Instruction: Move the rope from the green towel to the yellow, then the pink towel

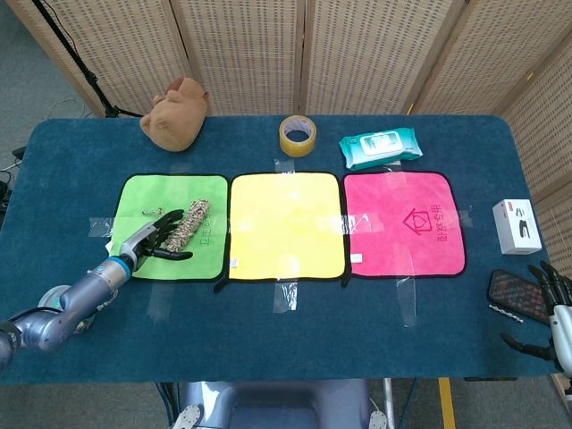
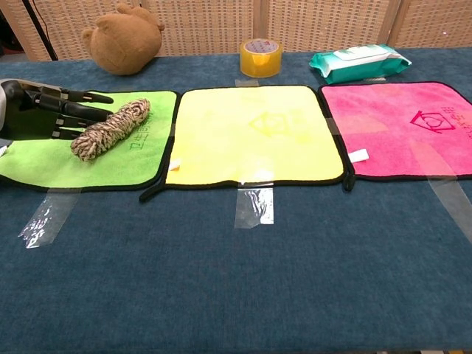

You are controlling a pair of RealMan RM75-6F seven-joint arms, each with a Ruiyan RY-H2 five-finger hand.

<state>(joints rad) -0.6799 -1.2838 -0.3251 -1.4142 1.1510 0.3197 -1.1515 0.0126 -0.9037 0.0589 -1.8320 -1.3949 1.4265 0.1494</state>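
Observation:
The coiled tan rope (image 1: 189,223) (image 2: 110,129) lies on the green towel (image 1: 143,192) (image 2: 44,158), toward its right side. My left hand (image 1: 156,236) (image 2: 51,112) reaches in from the left with its fingers spread, and its fingertips (image 2: 99,113) touch the rope's left side without closing around it. The yellow towel (image 1: 286,223) (image 2: 258,133) and the pink towel (image 1: 402,223) (image 2: 398,125) lie bare to the right. Near the table's front right corner, my right hand (image 1: 554,308) hovers with fingers apart, holding nothing. The chest view does not show it.
Along the back sit a brown plush toy (image 1: 176,112), a yellow tape roll (image 1: 298,134) and a teal wipes pack (image 1: 380,147). A white box (image 1: 517,225) and a patterned flat case (image 1: 512,293) lie at the right edge. Clear tape strips (image 2: 254,205) hold the towels down.

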